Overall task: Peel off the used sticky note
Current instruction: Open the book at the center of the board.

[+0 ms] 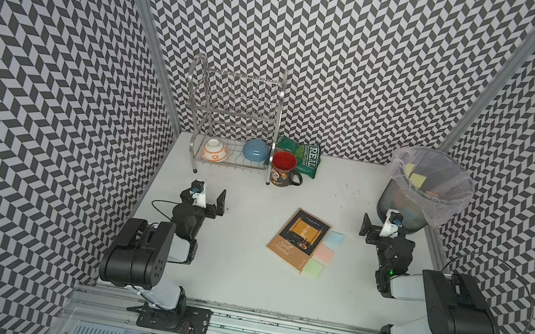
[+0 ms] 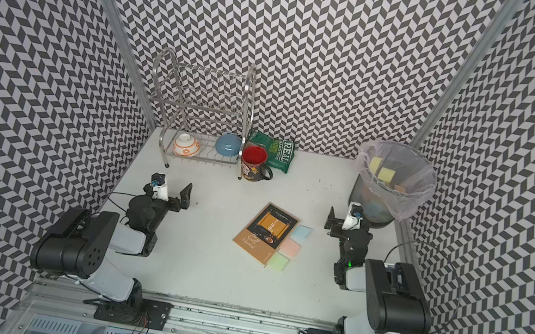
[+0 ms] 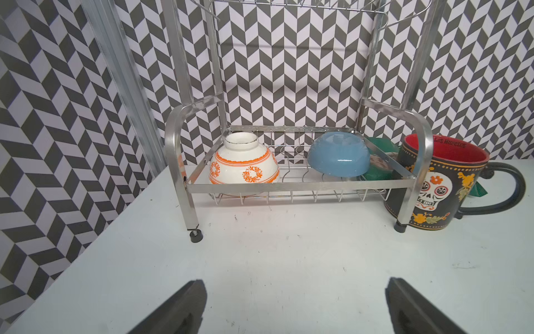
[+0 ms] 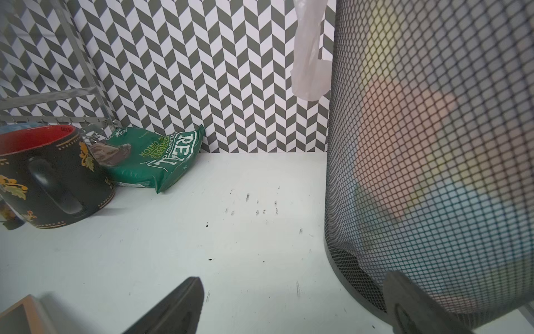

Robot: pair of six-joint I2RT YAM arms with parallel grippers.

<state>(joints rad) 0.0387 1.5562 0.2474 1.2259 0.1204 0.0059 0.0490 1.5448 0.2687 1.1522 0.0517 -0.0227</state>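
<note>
A brown and black book (image 1: 297,240) (image 2: 263,232) lies in the middle of the white table. Three sticky notes stick out along its right edge: blue (image 1: 334,239), pink (image 1: 324,254) and green (image 1: 313,269). I cannot tell which of them is the used one. My left gripper (image 1: 209,195) (image 3: 296,282) hovers open to the left of the book, facing the dish rack, with nothing between its fingers. To the right of the book my right gripper (image 1: 380,225) (image 4: 294,277) is open and empty, close to the bin's base. A corner of the book (image 4: 17,315) shows in the right wrist view.
A steel dish rack (image 1: 236,121) at the back holds an orange-patterned bowl (image 3: 244,162) and a blue bowl (image 3: 338,157). A skull mug (image 1: 284,171) and a green chip bag (image 1: 301,155) stand beside it. A lined mesh bin (image 1: 421,195) with discarded notes sits at the back right.
</note>
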